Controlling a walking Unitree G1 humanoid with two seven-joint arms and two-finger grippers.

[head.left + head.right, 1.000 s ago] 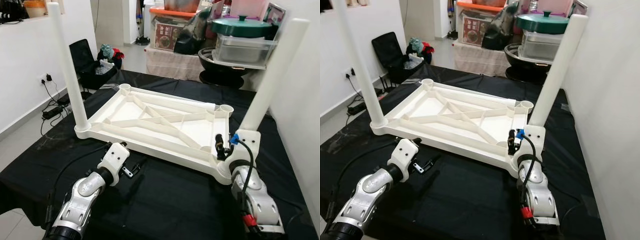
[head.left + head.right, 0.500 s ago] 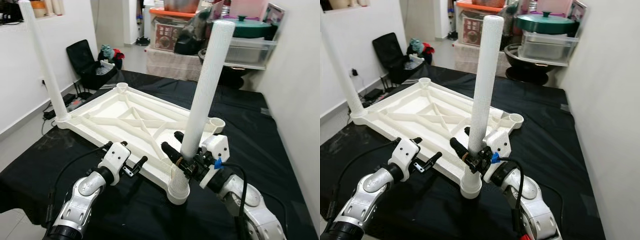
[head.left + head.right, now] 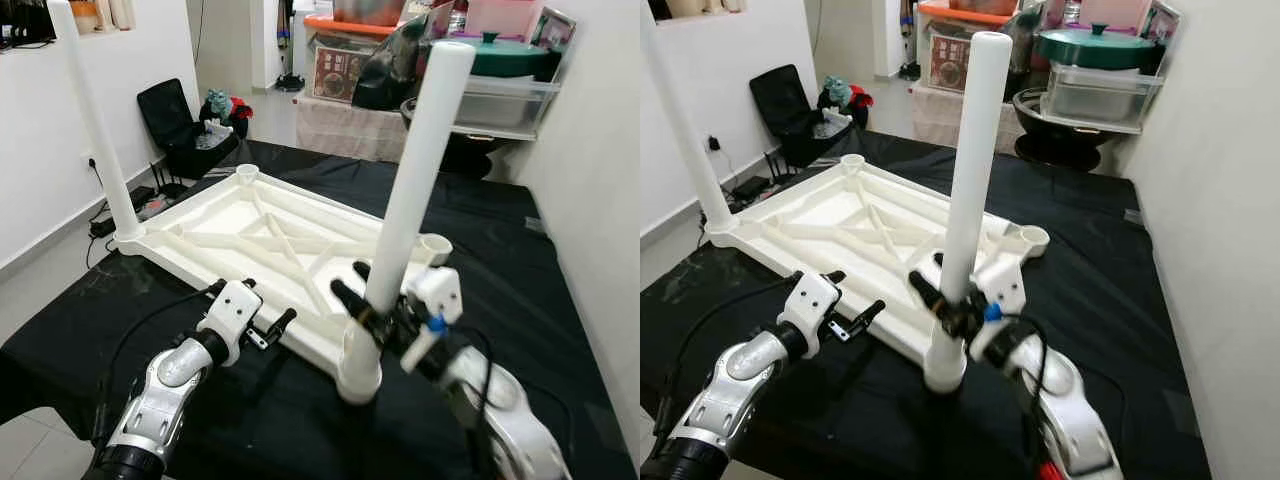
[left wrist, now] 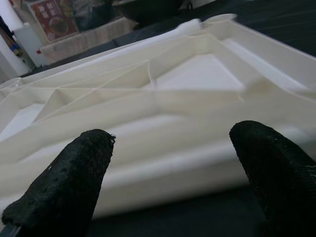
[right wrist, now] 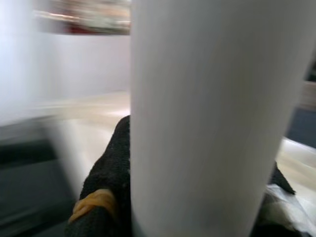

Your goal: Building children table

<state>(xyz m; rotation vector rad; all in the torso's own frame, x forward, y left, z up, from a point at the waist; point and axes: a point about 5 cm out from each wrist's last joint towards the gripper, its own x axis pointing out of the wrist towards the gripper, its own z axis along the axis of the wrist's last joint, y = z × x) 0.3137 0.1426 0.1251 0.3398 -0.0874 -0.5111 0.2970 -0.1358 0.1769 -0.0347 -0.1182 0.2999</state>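
The white table top [image 3: 250,235] lies upside down on the black cloth [image 3: 560,300]. Two white legs stand in its corner sockets. The far left leg [image 3: 95,120] is untouched. My right gripper [image 3: 353,283] is shut on the near leg [image 3: 415,180], low down, just above its socket [image 3: 360,370]. In the right wrist view this leg [image 5: 202,113] stands between the black fingers [image 5: 106,173]. My left gripper [image 3: 262,305] is open at the top's near edge, touching nothing; its fingertips [image 4: 74,177] face the white rim [image 4: 163,163]. Two corner sockets [image 3: 247,173] [image 3: 435,243] hold no leg.
A white wall [image 3: 600,200] runs close along the right. Behind the work table are stacked boxes and a green-lidded pot [image 3: 495,55]. A black chair with toys [image 3: 185,125] stands at the back left, with cables [image 3: 100,225] on the floor below.
With my right gripper on the near leg, the table top has swung round on the cloth, bringing that leg from the right towards the middle. My left gripper has hardly moved.
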